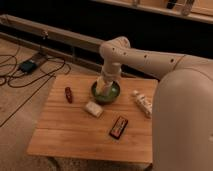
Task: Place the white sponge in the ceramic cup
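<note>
Expect a light, soft, squashy white sponge (93, 108), centre frame on the desk (70, 135); pinch gently across its short sides. Pincer (105, 86) apart over the green bowl (116, 93), just upper right.
</note>
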You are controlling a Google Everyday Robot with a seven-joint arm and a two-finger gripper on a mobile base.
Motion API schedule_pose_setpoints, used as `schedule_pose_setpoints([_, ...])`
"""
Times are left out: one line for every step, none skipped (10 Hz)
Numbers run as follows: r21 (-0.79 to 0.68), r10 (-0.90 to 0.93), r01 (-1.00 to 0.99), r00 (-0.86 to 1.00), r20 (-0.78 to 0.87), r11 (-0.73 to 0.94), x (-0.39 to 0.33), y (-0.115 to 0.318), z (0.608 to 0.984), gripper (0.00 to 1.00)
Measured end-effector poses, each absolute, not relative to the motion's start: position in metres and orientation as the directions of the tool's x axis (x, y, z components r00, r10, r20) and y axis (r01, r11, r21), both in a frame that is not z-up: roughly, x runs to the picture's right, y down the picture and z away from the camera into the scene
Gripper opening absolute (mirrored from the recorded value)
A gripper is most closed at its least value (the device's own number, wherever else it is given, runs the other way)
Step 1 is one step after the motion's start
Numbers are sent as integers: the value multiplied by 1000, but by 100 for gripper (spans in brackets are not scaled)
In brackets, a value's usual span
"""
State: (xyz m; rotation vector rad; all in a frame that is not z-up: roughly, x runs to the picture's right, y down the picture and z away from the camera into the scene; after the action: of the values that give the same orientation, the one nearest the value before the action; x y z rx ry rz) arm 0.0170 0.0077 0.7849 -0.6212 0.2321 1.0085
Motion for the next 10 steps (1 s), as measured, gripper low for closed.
schedule_pose_setpoints([-382, 711, -843, 530, -462, 379, 14, 19, 779, 80])
schedule_pose_setpoints([-390, 698, -840, 535, -476, 378, 10, 37, 773, 80])
schedule_pose_setpoints([-396, 687, -839, 536, -491, 372, 8, 51, 772, 80])
schedule_pose_setpoints([-402, 676, -840, 535, -507, 364, 4, 65, 771, 80])
schedule_pose_setpoints([-408, 666, -839, 537, -518, 360, -2, 78, 773, 80])
schedule_pose_setpoints([-412, 655, -835, 545, -523, 365, -6, 88, 777, 80])
schedule_pose_setpoints([-418, 648, -831, 550, -527, 366, -11, 96, 782, 80])
schedule_pose_setpoints([-431, 636, -824, 561, -530, 368, -20, 108, 794, 80])
schedule_pose_setpoints([-439, 634, -821, 564, -530, 364, -28, 115, 804, 80])
schedule_pose_setpoints([-446, 630, -818, 568, -530, 363, -35, 121, 813, 80])
